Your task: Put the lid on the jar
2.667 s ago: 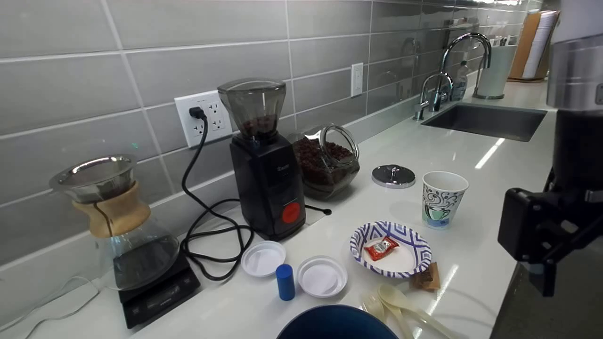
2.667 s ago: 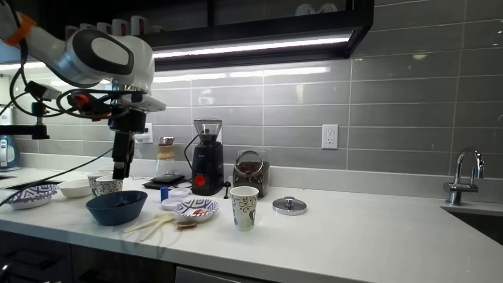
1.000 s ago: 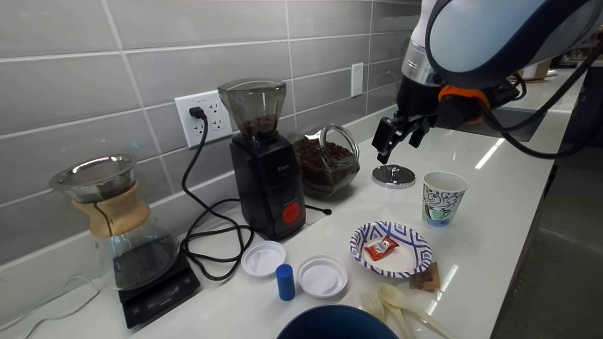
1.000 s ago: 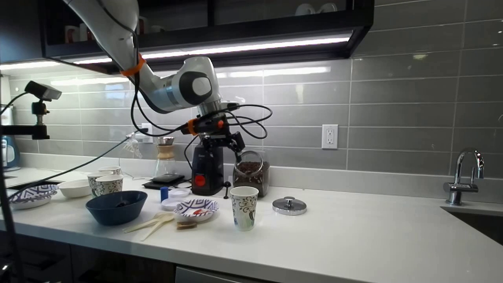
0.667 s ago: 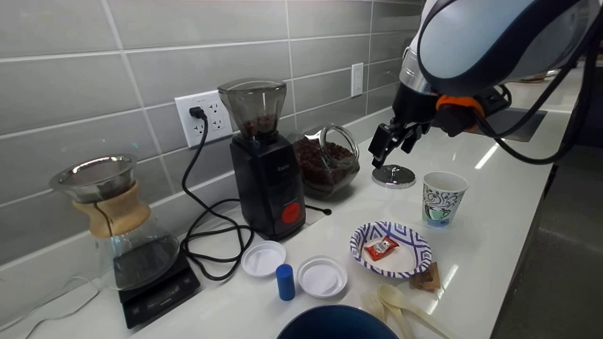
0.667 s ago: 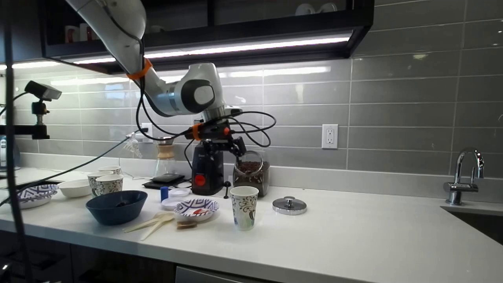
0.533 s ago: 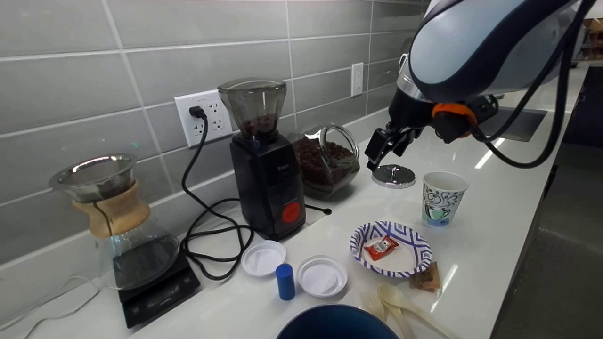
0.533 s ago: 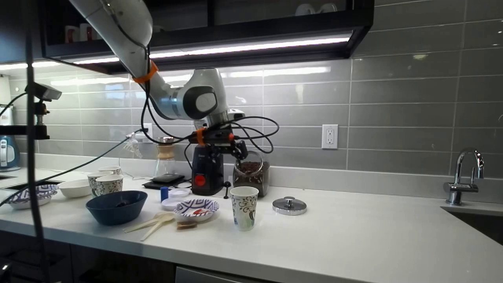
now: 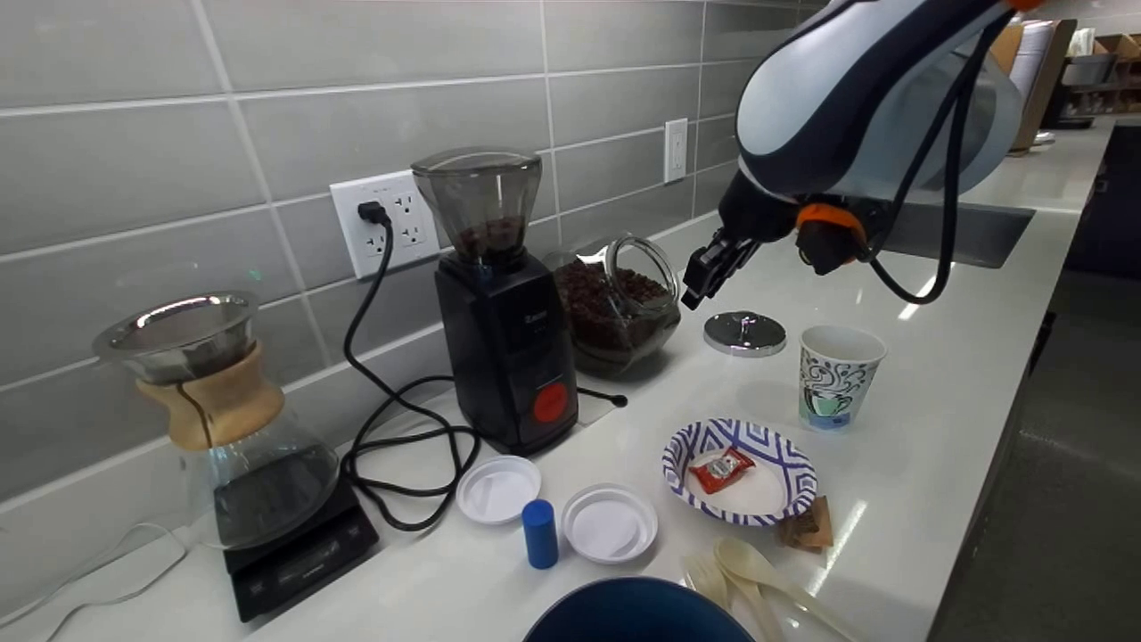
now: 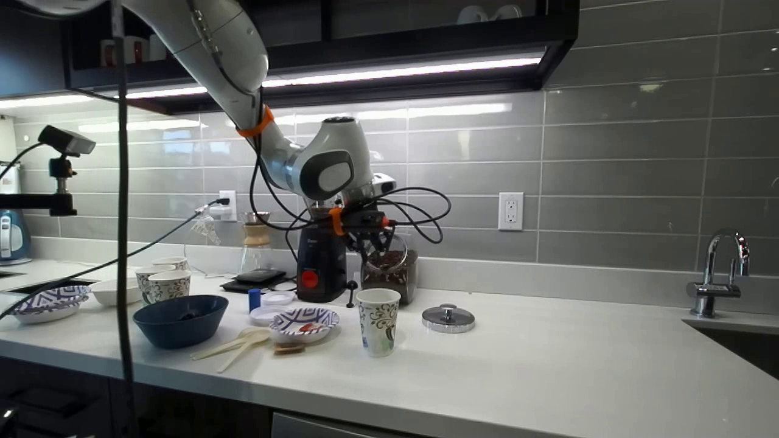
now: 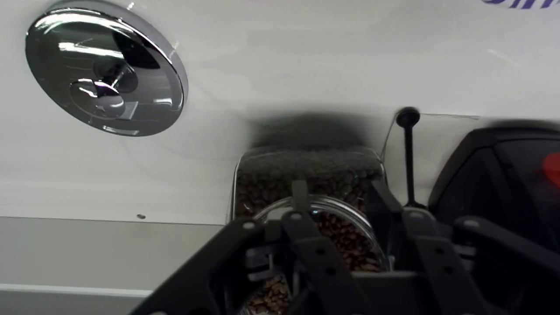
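The lid (image 9: 745,333), a shiny metal disc with a knob on top, lies flat on the counter in both exterior views. It shows at the upper left of the wrist view as well. Beside the grinder, against the wall, stands the clear glass jar (image 9: 615,330) of brown beans, its round mouth uncovered. In the wrist view my gripper (image 11: 340,194) appears over the jar's mouth, its fingers (image 11: 300,197) parted and nothing gripped between them. An exterior view puts the gripper (image 9: 693,294) above the counter between jar and lid; whether it touches the jar, I cannot tell.
A black coffee grinder (image 9: 504,357) stands close to the jar, with a thin black scoop-like stick (image 11: 409,162) beside it. In front of the lid is a patterned paper cup (image 9: 838,379). A patterned bowl (image 9: 775,441), white discs and a dark blue bowl (image 10: 181,322) lie farther off.
My arm has swung from near the dark blue bowl over to the jar and come lower. The jaws have drawn partly together. Lid and jar have stayed put.
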Controlling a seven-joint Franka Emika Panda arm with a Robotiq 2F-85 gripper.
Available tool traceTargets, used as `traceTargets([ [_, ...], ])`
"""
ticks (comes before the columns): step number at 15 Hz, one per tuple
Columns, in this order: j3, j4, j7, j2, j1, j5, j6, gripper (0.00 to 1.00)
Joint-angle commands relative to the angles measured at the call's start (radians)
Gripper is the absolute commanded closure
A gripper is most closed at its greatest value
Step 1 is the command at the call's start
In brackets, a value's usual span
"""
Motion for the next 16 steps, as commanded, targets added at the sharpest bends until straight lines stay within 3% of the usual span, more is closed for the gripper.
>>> traceTargets([
  [1,0.046,0.061,-0.107,0.057,-0.038,0.077,0.018,0.9],
  [2,0.047,0.069,-0.118,0.065,-0.04,0.077,0.022,0.99],
  [3,0.053,0.076,-0.133,0.074,-0.046,0.085,0.023,1.0],
  [16,0.121,0.132,-0.191,0.169,-0.096,0.11,0.113,1.0],
])
